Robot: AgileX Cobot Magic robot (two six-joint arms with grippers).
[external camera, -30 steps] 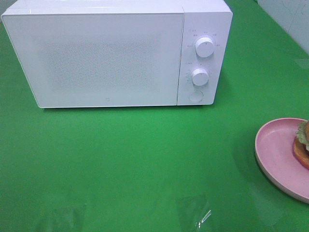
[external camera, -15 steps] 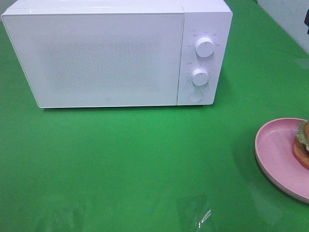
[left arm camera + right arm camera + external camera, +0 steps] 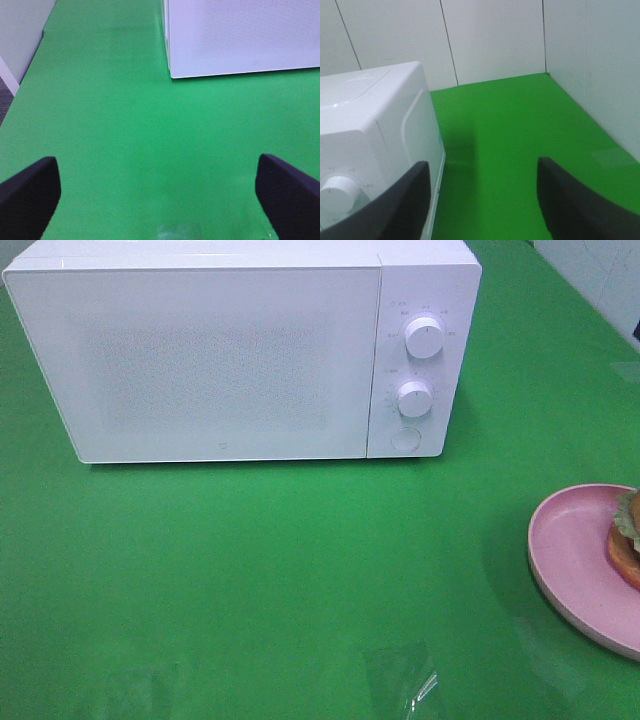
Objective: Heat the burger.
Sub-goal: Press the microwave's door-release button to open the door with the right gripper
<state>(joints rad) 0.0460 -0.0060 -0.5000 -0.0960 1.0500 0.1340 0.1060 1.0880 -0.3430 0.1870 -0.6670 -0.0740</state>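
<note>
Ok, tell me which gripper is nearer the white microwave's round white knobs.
Right. The right gripper sits close by a knob; the left gripper faces the microwave at its far corner.

Dark, rounded end effector fingers (image 3: 30, 195) (image 3: 405, 210)

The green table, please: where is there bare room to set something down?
The widest bare patch lies in front of the microwave, left of the pink plate. A narrower strip runs between the microwave and the right wall. Crowded: the right edge, where the plate holds the burger.
</note>
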